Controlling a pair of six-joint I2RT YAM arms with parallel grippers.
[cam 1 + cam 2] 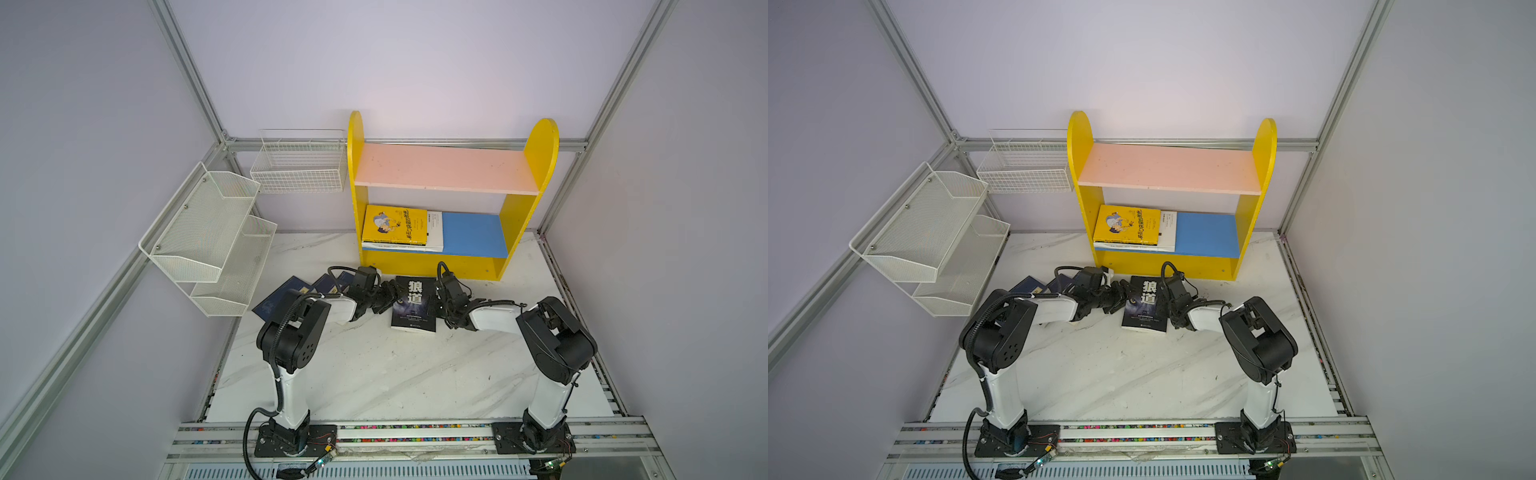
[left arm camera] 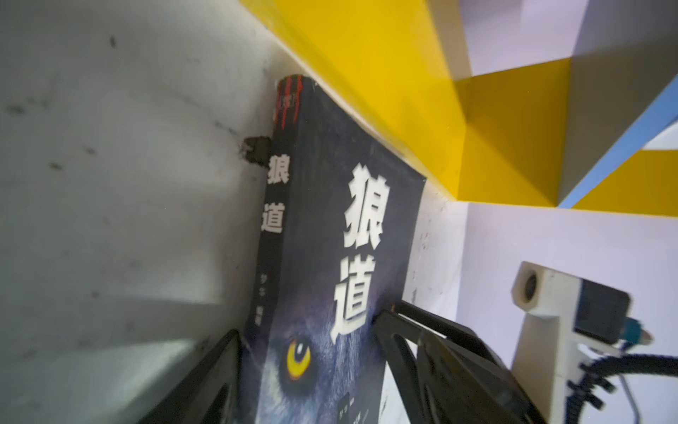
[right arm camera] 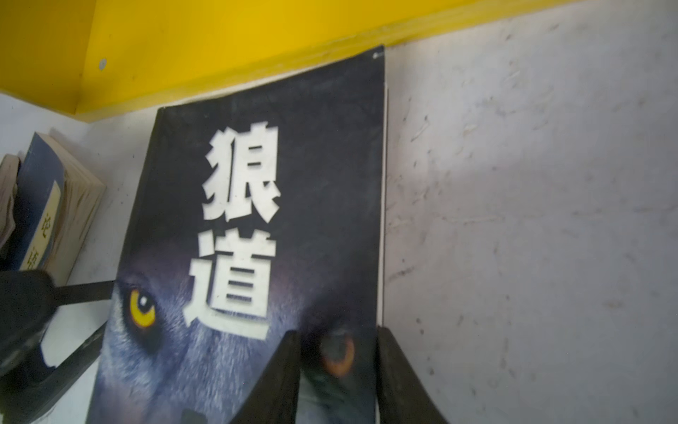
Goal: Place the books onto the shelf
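The left gripper, jaws parted and clamping nothing, is straddling one long edge and the right gripper is clamping the other long edge of the wolf-eyes book (image 1: 415, 309), which is lying flat toward the back edge of the worktop (image 1: 374, 374) against the shelf (image 1: 440, 266), likely light, glossy, slightly bendy and best pinched near its spine.

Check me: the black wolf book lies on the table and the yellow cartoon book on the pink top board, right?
The yellow cartoon book lies atop a white book on the blue lower board, not the pink board; both top views show it. The black wolf book is on the table.
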